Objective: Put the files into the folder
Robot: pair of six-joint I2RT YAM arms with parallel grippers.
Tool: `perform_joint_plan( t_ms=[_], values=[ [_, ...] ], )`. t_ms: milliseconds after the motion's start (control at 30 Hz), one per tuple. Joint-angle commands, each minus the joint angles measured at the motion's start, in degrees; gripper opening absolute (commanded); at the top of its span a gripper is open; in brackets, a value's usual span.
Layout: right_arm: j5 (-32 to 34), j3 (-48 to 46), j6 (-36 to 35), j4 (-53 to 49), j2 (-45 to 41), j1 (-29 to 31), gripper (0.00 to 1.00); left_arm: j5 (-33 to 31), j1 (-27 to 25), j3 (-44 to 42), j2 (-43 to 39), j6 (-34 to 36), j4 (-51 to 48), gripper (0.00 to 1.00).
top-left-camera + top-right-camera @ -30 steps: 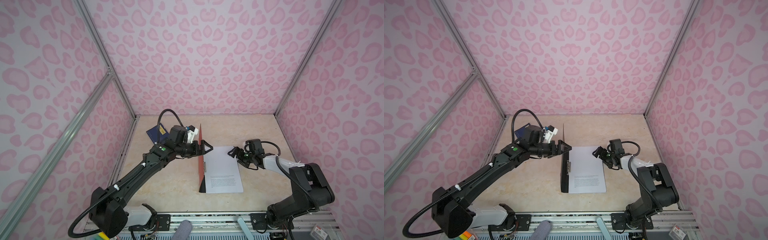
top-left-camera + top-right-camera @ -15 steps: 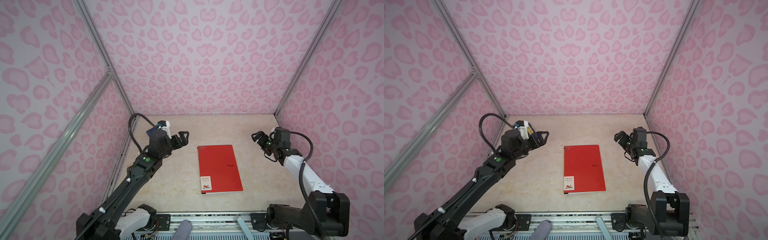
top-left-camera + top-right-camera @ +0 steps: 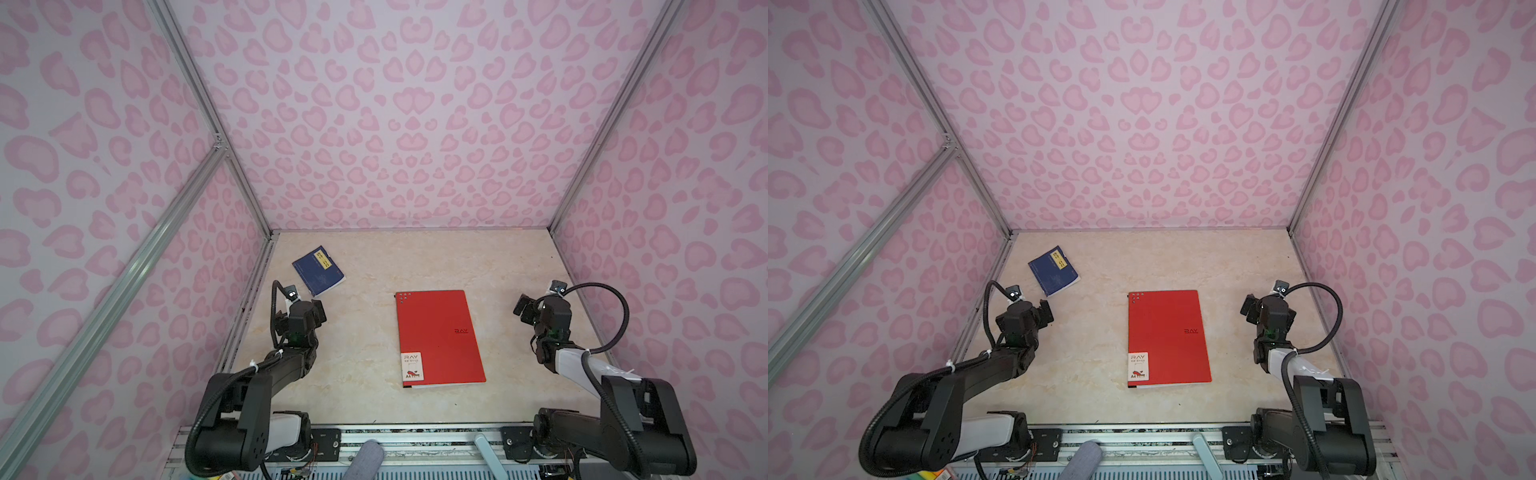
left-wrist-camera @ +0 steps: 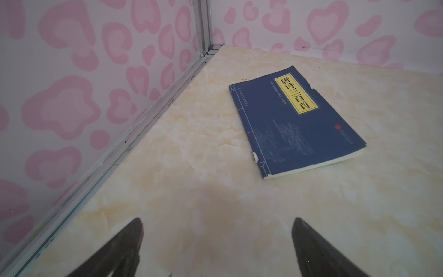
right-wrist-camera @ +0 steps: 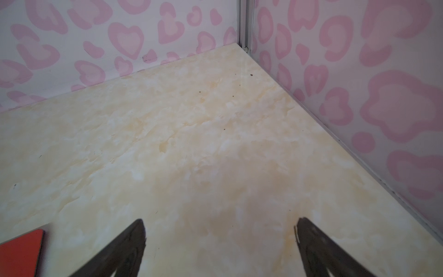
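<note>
Red folder lies shut between my left gripper and right gripper, both spread wide, empty. Says "RAY", sticker "RAY A4". Blue booklet "唐诗三百首" beyond its far-left corner.

The red folder bore a "RAY" logo on its cover and a white sticker reading "RAY" and "A4"; the blue booklet carried a yellow label reading "唐诗三百首".
</note>
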Motion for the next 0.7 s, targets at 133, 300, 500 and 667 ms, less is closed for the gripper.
perform_joint_plan(
  t_ms=[133,300,500,667],
  values=[
    [-3.4,-3.5,-6.8,25.0,10.0,1.6,0.99,9.4,3.3,-2.4,6.8,3.4,22.0,0.97],
    [-6.5,-0.4,-8.2,23.2,13.1,1.8,1.0,8.9,3.1,-2.2,6.7,3.6,21.6,0.97],
    [-6.2,0.5,-8.7,20.8,12.5,2.3,1.0,8.9,3.0,-1.1,7.4,3.6,20.1,0.97],
    [-5.0,0.6,-9.5,21.3,12.8,3.1,1.0,9.1,3.1,-1.9,6.8,3.7,21.2,0.97]
  ],
)
